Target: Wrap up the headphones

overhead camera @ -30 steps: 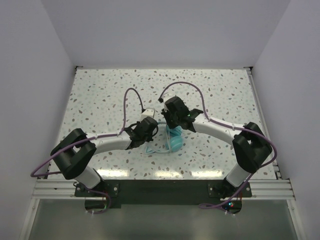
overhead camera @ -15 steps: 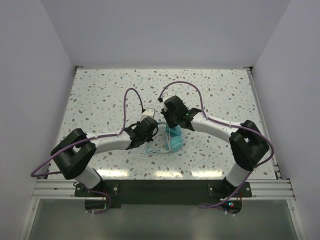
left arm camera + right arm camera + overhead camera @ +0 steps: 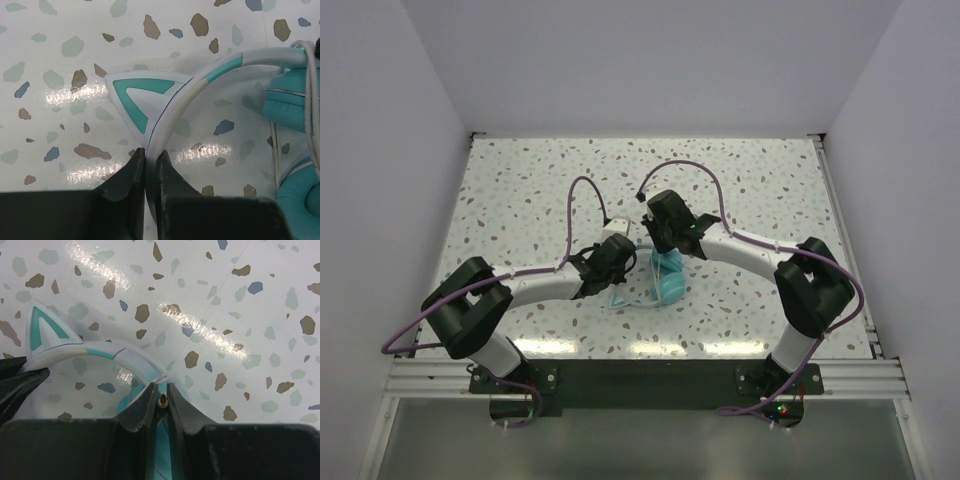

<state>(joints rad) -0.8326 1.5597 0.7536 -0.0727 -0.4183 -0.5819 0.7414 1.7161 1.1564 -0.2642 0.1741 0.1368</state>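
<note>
One triangular cat ear (image 3: 144,97) tops the smooth, curved headphones (image 3: 292,102).

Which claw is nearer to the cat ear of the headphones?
Left. The left claw grips the headband at the base of the cat ear; the right claw is closed farther along the headband, apart from it.

Bright, even light from above floods the surface (image 3: 770,190), leaving glare streaks along its near edge in the overhead view and glossy patches in both wrist views, where shadows are faint and the left end effector (image 3: 150,155) and right end effector (image 3: 161,387) show nearly black.
</note>
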